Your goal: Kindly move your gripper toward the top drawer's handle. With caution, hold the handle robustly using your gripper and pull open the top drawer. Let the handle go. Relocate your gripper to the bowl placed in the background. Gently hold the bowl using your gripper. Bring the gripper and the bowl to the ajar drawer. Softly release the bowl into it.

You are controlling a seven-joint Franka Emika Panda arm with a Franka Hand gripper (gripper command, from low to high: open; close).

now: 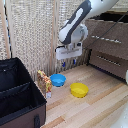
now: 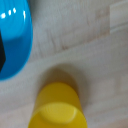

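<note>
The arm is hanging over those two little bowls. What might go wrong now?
Three risks stand out. The small round bright blue bowl sits near the round yellow bowl, so the claw could drop onto the wrong one. A small orange and yellow package stands right beside the blue bowl and could get knocked. The bowl's rim looks smooth and curved, so a gentle pinch might slip.

**No readable text in either view**

Nothing legible appears anywhere. The small package [image 1: 46,81] beside the black case [image 1: 20,95] carries orange and yellow printing (perhaps a picture or logo), but it is too blurred to read. The blue bowl [image 1: 58,79], the yellow bowl [image 1: 79,90] and the dresser [image 1: 107,47] bear no visible markings.
</note>
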